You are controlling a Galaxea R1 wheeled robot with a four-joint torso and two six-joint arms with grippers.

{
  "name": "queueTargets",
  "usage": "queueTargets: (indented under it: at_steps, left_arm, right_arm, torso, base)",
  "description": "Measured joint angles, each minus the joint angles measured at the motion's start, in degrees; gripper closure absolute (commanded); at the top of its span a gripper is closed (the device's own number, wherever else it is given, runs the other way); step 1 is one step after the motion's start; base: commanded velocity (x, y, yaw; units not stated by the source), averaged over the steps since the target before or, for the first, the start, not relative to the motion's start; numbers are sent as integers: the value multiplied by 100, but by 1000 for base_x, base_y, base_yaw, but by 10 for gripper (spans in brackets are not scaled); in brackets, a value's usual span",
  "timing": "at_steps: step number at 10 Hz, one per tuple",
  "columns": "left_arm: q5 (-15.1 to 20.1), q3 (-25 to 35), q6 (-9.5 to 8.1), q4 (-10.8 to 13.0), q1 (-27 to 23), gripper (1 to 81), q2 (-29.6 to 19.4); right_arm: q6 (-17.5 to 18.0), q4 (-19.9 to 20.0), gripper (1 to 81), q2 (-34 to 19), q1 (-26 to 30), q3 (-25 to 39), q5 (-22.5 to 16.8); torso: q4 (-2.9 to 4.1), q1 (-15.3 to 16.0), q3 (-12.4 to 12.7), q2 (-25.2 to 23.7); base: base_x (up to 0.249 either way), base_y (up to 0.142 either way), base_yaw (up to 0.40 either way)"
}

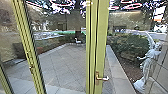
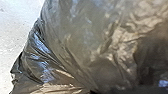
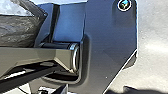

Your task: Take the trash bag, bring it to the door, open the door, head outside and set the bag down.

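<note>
Glass doors with yellow-green frames stand in front of me in the head view, and the door [image 1: 101, 37] right of the middle carries a metal lever handle [image 1: 102, 78]. Beyond the glass lies a paved yard [image 1: 62, 62]. In the left wrist view the dark, shiny trash bag [image 2: 82, 45] is very near the camera, its plastic creased and bulging. Part of the bag [image 3: 16, 30] also shows beside the robot's own body in the right wrist view. How the fingers of either gripper stand cannot be made out.
A white statue [image 1: 147, 65] stands at the right, by a planted bed with bushes [image 1: 130, 46]. A pale stone curb [image 1: 117, 72] edges that bed. Another yellow-green frame post [image 1: 30, 50] rises at the left. A small white figure [image 1: 78, 41] sits at the yard's far end.
</note>
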Motion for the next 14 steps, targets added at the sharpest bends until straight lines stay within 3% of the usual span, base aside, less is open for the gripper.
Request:
queueTargets:
  at_steps: [10, 13, 14]
  left_arm:
    - [27, 24, -21, -11, -6, 811, -20]
    - [107, 96, -21, -11, -9, 811, -74]
    - [110, 195, -21, -11, -9, 811, -138]
  right_arm:
    - [-2, 5, 10, -37, -50, 60, 65]
    - [-4, 2, 10, -317, -63, 628, 158]
    - [-2, 2, 10, -568, -63, 1113, 156]
  torso:
    - [0, 0, 0, 0]
    - [0, 0, 0, 0]
    - [0, 0, 0, 0]
  base:
    - [0, 0, 0]
    - [0, 0, 0]
    - [0, 0, 0]
